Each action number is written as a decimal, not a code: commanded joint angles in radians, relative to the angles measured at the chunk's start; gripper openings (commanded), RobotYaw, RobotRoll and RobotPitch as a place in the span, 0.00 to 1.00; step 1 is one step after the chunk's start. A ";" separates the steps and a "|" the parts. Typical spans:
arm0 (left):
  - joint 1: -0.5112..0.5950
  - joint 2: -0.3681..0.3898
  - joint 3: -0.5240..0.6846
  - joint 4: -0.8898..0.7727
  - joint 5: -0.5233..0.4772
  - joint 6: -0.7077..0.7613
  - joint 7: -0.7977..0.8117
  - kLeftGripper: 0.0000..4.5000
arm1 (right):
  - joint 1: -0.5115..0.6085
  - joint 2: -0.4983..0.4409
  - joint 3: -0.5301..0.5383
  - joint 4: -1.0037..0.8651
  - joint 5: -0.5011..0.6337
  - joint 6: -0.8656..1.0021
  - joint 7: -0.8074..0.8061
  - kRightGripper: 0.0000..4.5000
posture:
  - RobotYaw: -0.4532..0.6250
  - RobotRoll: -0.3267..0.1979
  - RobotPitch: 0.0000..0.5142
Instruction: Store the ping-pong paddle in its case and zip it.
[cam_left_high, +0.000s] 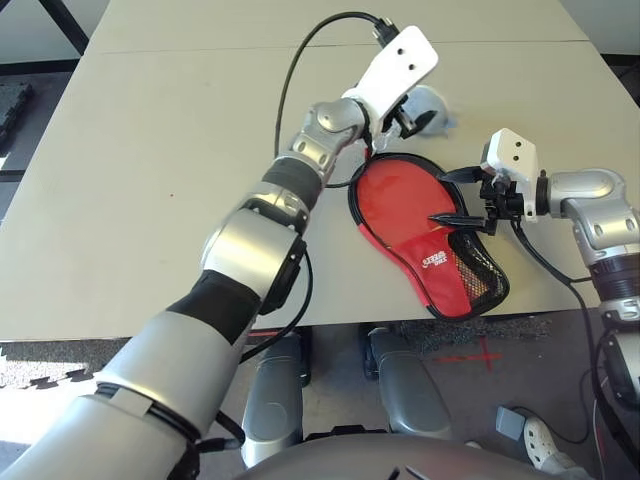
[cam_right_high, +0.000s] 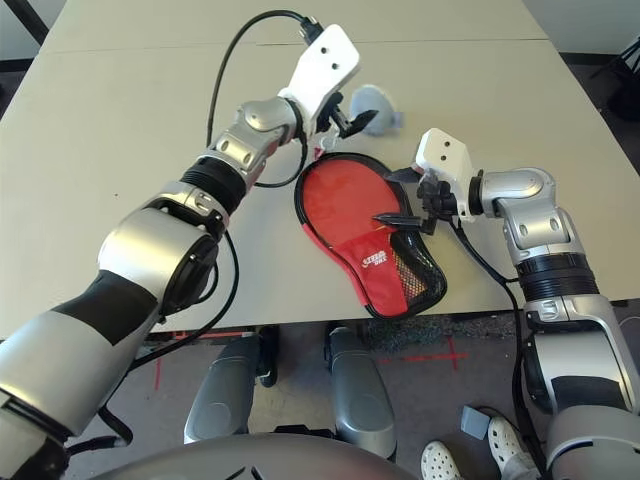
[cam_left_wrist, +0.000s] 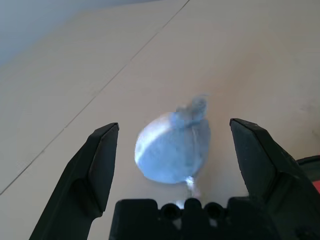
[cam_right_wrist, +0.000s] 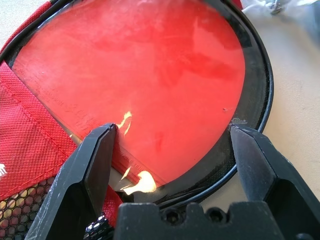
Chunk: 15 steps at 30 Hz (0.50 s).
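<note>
Paddle (cam_right_wrist: 150, 80) lying in open case (cam_left_high: 445, 270) at tabletop (cam_left_high: 150, 150) near edge, white logo unreadable, right gripper (cam_left_high: 462, 196) wide over it, left gripper (cam_left_wrist: 175, 165) wide above pale pouch (cam_left_wrist: 172, 150).

Both arms: silver-grey metal shells w/ black joint bands and ribbed black collars at the elbows. Left arm (cam_left_high: 250, 250) has big rounded silver segments, black sleeve section near the shoulder, black cable looping from the forearm out to the wrist. White boxy camera housing (cam_left_high: 400, 65) on the left wrist, two small dark screw holes on its face. Right arm (cam_right_high: 540, 250) same build, shorter white housing (cam_right_high: 445, 155) w/ two dark holes, black cable hanging under the wrist. Left gripper (cam_left_wrist: 175, 165) and right gripper (cam_right_wrist: 172, 160): matte black wedge fingers on a black base w/ a row of small round holes.
</note>
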 joint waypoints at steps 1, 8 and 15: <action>0.030 0.032 0.006 -0.040 -0.001 0.013 -0.049 0.99 | 0.079 0.020 0.089 0.072 -0.066 0.031 -0.004 1.00 | 0.36 0.62 0.50; 0.174 0.150 0.008 -0.312 -0.057 0.121 -0.254 0.99 | 0.082 0.020 0.083 0.071 -0.063 0.031 -0.019 1.00 | 0.36 0.62 0.49; 0.443 0.268 -0.056 -0.863 -0.129 0.386 -0.452 0.99 | 0.081 0.016 0.075 0.077 -0.059 0.028 -0.034 1.00 | 0.36 0.62 0.48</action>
